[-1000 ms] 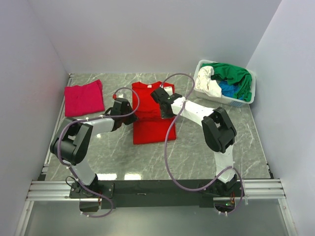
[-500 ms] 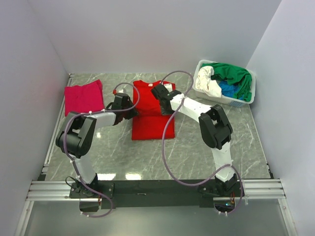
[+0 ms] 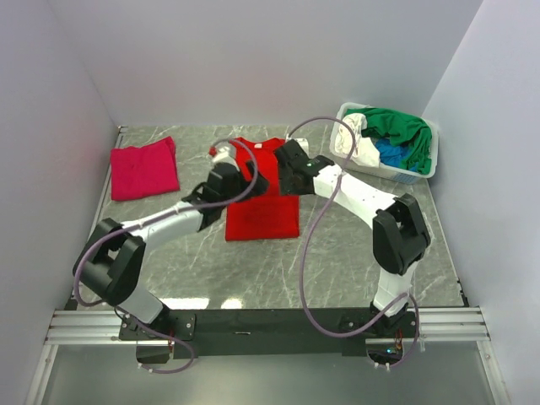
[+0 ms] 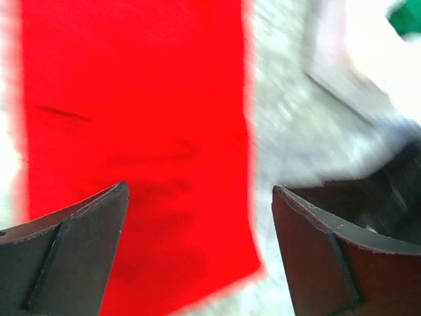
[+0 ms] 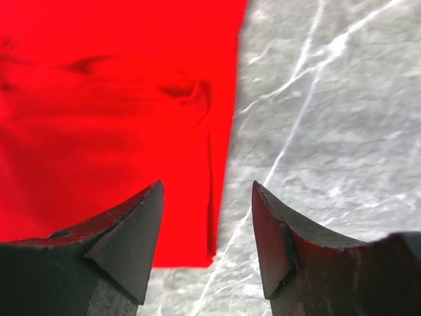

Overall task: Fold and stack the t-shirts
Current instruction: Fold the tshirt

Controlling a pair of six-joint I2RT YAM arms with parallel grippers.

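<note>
Slid left claw [image 4: 198, 187] rightward over red shirt [image 3: 263, 221]; raised right claw [image 5: 207, 184] slightly, at shirt's right edge.

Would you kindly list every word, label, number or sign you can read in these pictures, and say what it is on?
None: no text can be read. The red t-shirt, the pink t-shirt, the white basket and the table show no print in any view.

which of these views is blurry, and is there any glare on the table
Left wrist: motion blur smears the red t-shirt and table. Right wrist: sharp, marble veins crisp. Top external: sharp, two pale glare patches at the table's near edge.
</note>
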